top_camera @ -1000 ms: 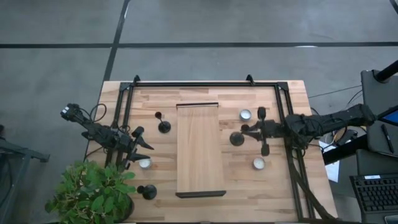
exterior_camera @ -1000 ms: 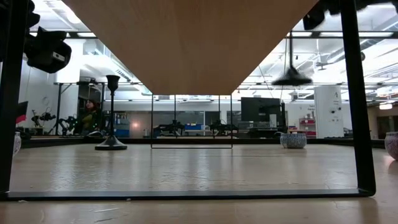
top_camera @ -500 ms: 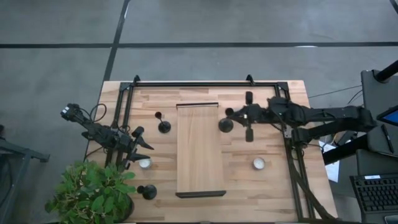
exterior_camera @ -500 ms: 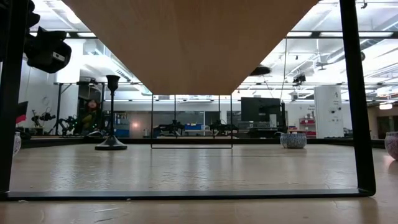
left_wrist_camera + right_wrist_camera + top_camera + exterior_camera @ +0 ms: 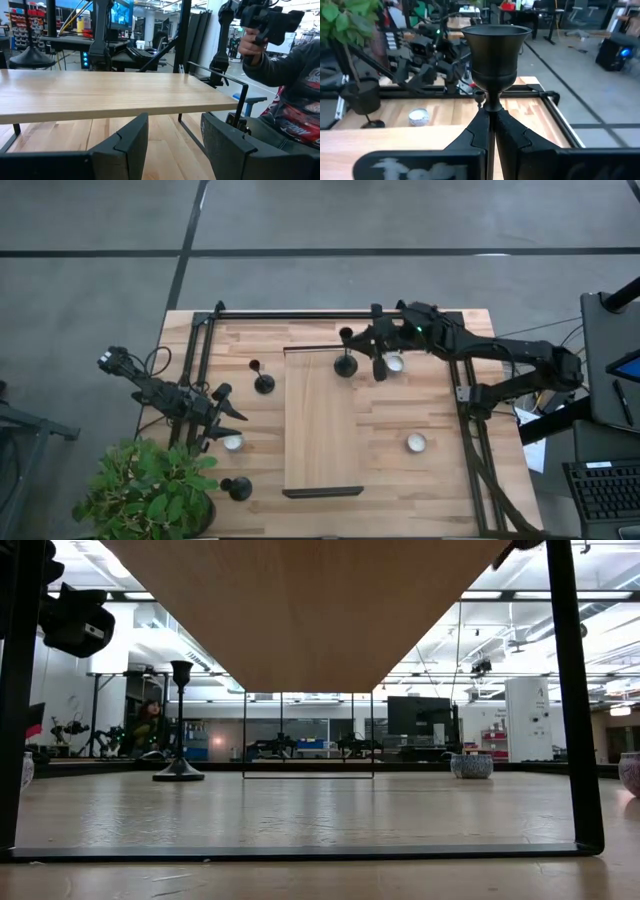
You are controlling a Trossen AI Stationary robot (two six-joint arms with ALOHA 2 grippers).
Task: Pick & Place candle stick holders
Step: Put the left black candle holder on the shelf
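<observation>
My right gripper [image 5: 358,348] is shut on a black candle stick holder [image 5: 346,364], its cup [image 5: 495,47] up, over the far right corner of the raised wooden board [image 5: 322,430]. A second holder [image 5: 264,383] stands on its base left of the board and also shows in the low view [image 5: 180,720]. A third holder [image 5: 238,488] stands near the plant. My left gripper [image 5: 228,416] is open and empty left of the board, and its own view [image 5: 172,145] shows the gap between its fingers. My right gripper pinches the holder's thin stem [image 5: 490,102] just under the cup, between its two fingertips. The fingers come level from the table's right side and lie across the stem. The holder stands about upright; whether its base [image 5: 346,368] touches the board I cannot tell.
White tealights sit right of the board [image 5: 395,363], at the near right [image 5: 416,442] and by my left gripper [image 5: 233,442]. A black frame [image 5: 330,313] runs round the table's edges. A potted plant [image 5: 150,490] stands at the near left corner. A person [image 5: 295,75] shows beyond the table.
My right gripper has carried the holder, lifted clear of the table, from right of the board toward the table's far and left edges, to the board's far right corner. The holder has stayed about upright in the shut fingers.
</observation>
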